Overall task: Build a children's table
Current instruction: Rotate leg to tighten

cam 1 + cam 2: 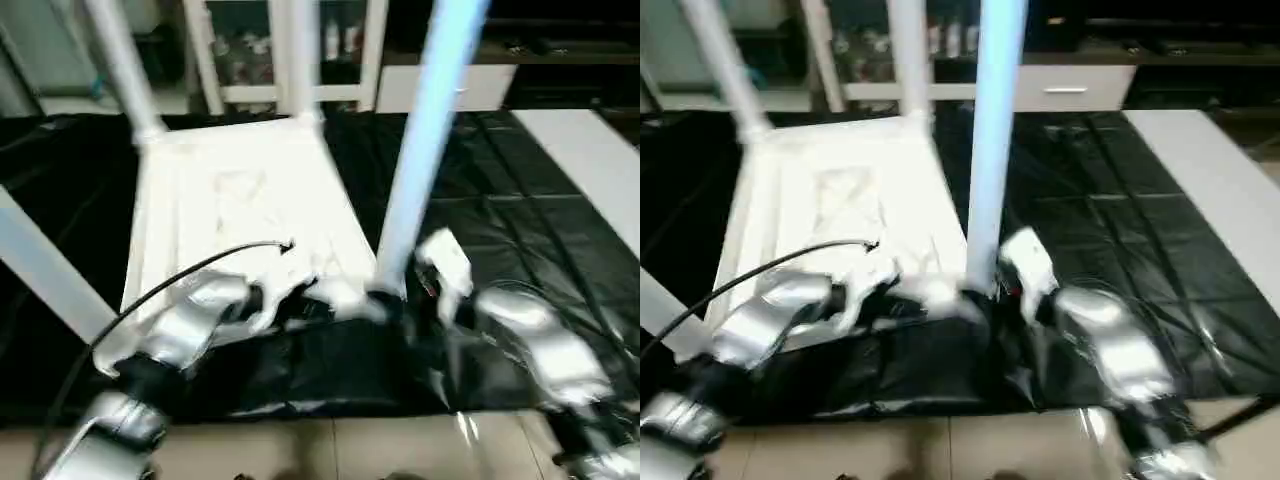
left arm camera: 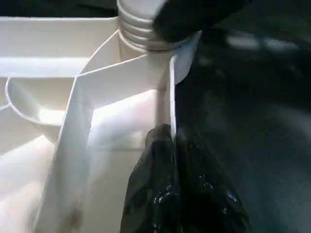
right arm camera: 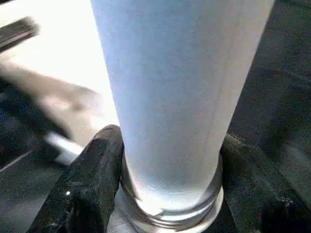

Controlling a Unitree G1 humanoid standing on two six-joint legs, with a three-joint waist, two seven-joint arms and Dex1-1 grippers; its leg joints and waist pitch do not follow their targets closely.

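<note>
Right gripper (image 3: 170,194): fingers closed around base of the long white tapered round leg (image 1: 425,140) at near right socket, probably seating it. Left gripper (image 2: 172,145): fingers pinch near wall of the upturned white ribbed plastic tabletop (image 1: 240,200), steadying it on the black-covered bench (image 1: 480,190). Leg tops cut off.

A crinkled black plastic sheet (image 1: 520,220) covers the counter under and beyond both end effectors. A flat white panel (image 1: 590,160) lies on it, off to the right end effector's far right. Behind stands a white glass-door cabinet (image 1: 290,50). Beige floor tiles (image 1: 340,450) lie nearest.
</note>
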